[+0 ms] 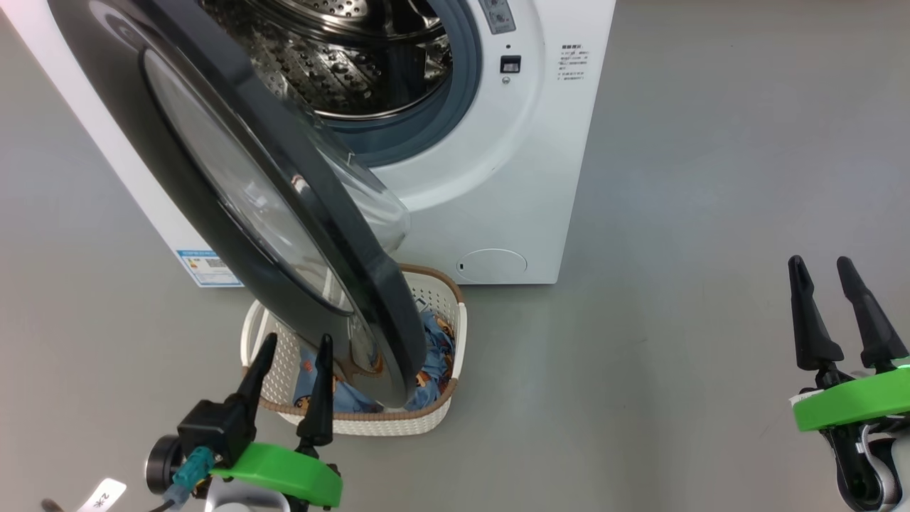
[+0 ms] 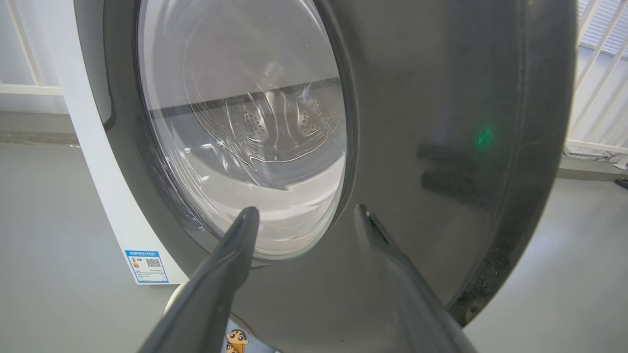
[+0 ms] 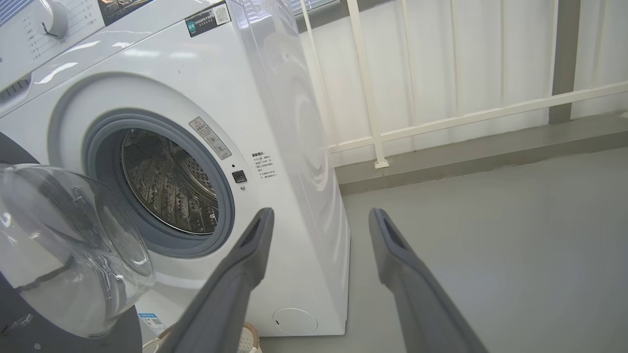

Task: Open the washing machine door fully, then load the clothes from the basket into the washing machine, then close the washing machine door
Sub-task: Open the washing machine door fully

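opening is looking half done: the washing machine door (image 1: 238,203) is hanging part-swung over the basket (image 1: 398,425) on the floor, the clothes (image 1: 437,348) are lying in it unloaded, and the left pincer (image 1: 298,339) by the door and the right pincer (image 1: 819,260) well aside are both sitting released, empty.

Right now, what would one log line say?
washing machine door: partly open; clothes: in basket; left gripper: open, by door; right gripper: open, empty
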